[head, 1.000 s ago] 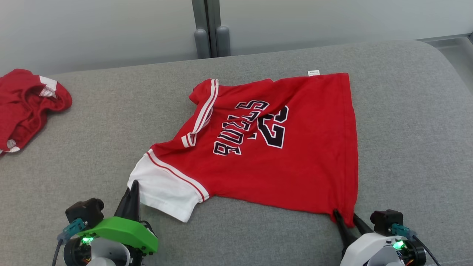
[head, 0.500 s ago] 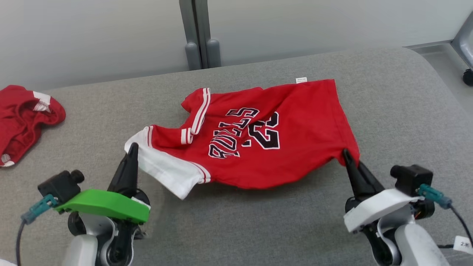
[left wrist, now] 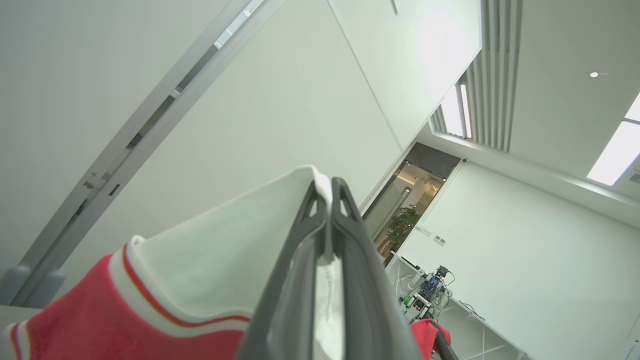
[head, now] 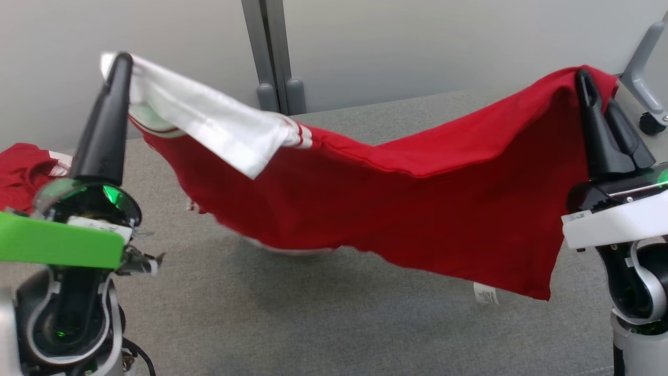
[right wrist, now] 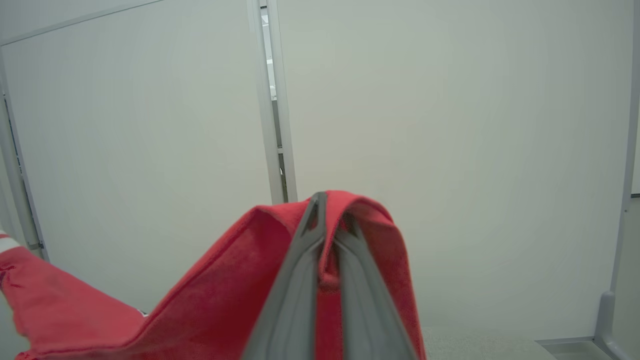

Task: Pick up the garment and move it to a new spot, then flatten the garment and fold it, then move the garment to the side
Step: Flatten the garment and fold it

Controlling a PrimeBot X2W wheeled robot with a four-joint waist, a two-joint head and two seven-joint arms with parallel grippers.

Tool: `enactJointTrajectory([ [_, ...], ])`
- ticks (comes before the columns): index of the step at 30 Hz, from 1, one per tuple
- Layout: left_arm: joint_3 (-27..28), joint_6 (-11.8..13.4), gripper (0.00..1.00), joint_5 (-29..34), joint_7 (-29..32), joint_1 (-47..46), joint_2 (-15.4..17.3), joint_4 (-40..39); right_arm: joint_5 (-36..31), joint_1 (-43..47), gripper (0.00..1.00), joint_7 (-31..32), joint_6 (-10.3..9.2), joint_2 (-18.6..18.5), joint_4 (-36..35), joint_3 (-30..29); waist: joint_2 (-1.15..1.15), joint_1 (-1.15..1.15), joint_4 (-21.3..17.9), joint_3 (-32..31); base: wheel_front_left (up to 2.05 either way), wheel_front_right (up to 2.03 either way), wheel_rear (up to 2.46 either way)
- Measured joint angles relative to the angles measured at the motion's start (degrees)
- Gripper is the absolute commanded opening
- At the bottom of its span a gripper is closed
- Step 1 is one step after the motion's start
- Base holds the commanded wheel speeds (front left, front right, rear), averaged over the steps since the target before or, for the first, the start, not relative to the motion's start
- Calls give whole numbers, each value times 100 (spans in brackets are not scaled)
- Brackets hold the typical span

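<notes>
Grey padded surface [head: 334, 334] before a pale panelled wall [head: 417, 47]. Above it hangs the garment [head: 417, 209] — a red jersey with a white sleeve [head: 209, 125] — slung like a hammock between the two grippers. Its long axis runs left to right across the head view and its middle sags. The lower edge, with its care tag [head: 485, 293], is low over the padding; contact cannot be made out. At one end the left gripper [head: 121, 58], tips up, has its fingers pressed together on the edge of the white sleeve. At the opposite end the right gripper [head: 583, 78] pinches a red corner at about the same height. Neither arm is the nearer — each bears one end, so the likely next move, carrying the cloth to a new spot, would turn on both travelling together. Another red garment [head: 21, 172] lies at the far left, well apart.
</notes>
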Motion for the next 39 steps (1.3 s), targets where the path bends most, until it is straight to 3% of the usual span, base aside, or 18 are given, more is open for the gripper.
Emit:
enactJointTrajectory([
  [7,54,365,0,338,300,-1011,355,-779,-57,-262,0,644,0,1,-996,-108,0,0,-6,67,0,0,0],
  [14,-18,387,0,771,442,-1898,711,-175,-223,-745,0,907,0,-49,-812,-182,0,0,-29,448,0,0,0],
  [20,-319,121,0,1388,326,-3010,949,1085,-533,-2099,0,634,0,-266,575,129,0,0,-61,1010,0,0,0],
  [24,-568,-109,0,2009,14,-4190,1094,2290,-756,-3501,0,41,0,-225,1885,259,0,0,-77,1471,0,0,0],
  [32,-855,-444,0,2789,-1346,-6324,805,4632,-1679,-6023,0,-1241,3,-171,4643,51,0,1,-41,2364,0,0,0],
  [39,-1056,-688,0,2898,-2408,-6751,407,6022,-2531,-6922,0,-2062,3,-134,6303,-444,0,1,178,2960,0,0,0],
])
